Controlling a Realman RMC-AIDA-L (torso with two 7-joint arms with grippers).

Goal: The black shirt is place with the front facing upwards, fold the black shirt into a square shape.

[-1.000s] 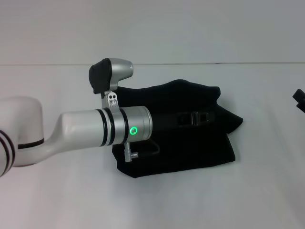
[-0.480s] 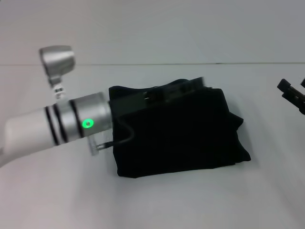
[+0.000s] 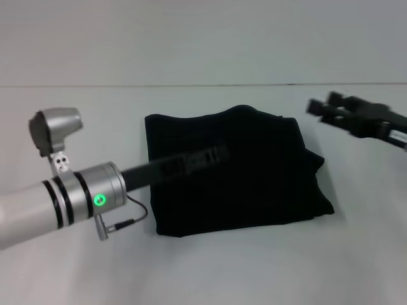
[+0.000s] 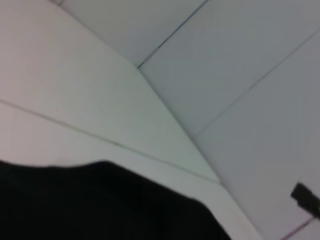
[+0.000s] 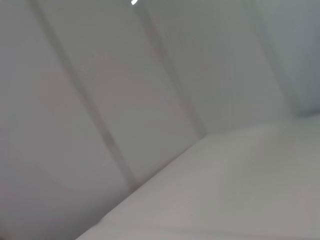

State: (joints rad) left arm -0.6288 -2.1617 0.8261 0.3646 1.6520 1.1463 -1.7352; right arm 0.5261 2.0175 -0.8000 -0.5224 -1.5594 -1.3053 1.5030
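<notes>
The black shirt (image 3: 235, 171) lies folded into a rough square in the middle of the white table, with no print showing. My left arm reaches in from the left, and its dark left gripper (image 3: 210, 155) hangs low over the shirt's left half, hard to tell apart from the cloth. My right gripper (image 3: 324, 105) comes in from the right, above the table just past the shirt's far right corner, its fingers apart and empty. The left wrist view shows the shirt's edge (image 4: 100, 205) and a dark piece of the right gripper (image 4: 305, 197) far off.
The white table (image 3: 203, 267) runs to a far edge against a pale wall (image 3: 203, 38). The left arm's silver wrist with its green light (image 3: 98, 200) and a thin cable (image 3: 127, 219) sits beside the shirt's left edge. The right wrist view shows only bare table and wall.
My left arm has drawn back to the left, its gripper sliding from the shirt's right part to its left half. My right gripper has moved in from the right edge toward the shirt.
</notes>
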